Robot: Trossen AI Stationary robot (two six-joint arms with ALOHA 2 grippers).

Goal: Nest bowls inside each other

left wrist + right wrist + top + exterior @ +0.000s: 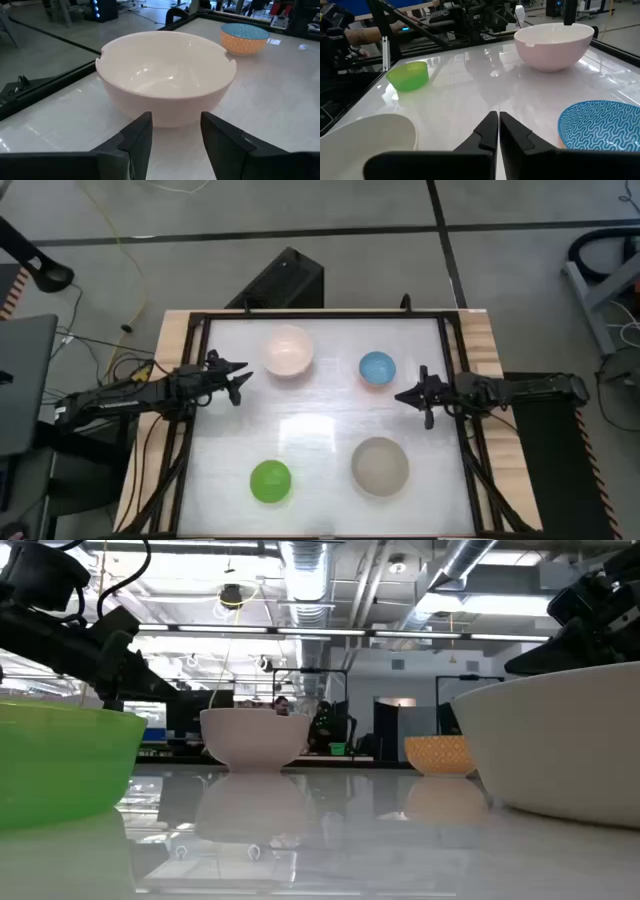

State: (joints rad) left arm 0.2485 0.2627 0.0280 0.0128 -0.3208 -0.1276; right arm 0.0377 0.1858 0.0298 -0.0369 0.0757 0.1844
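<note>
Four bowls stand upright on their bases on the white table, each apart from the others. The pink-cream bowl (288, 350) is far left, the light blue bowl (377, 367) far right, the green bowl (270, 481) near left, the grey-beige bowl (380, 465) near right. My left gripper (243, 377) is open at the left, a little short of the pink-cream bowl (165, 75). My right gripper (405, 395) is shut and holds nothing, just nearward of the blue bowl (602, 125).
A black frame (320, 314) runs around the white tabletop. Bare table lies in the middle between the four bowls. Beyond the table, the room holds desks, screens and a person far off.
</note>
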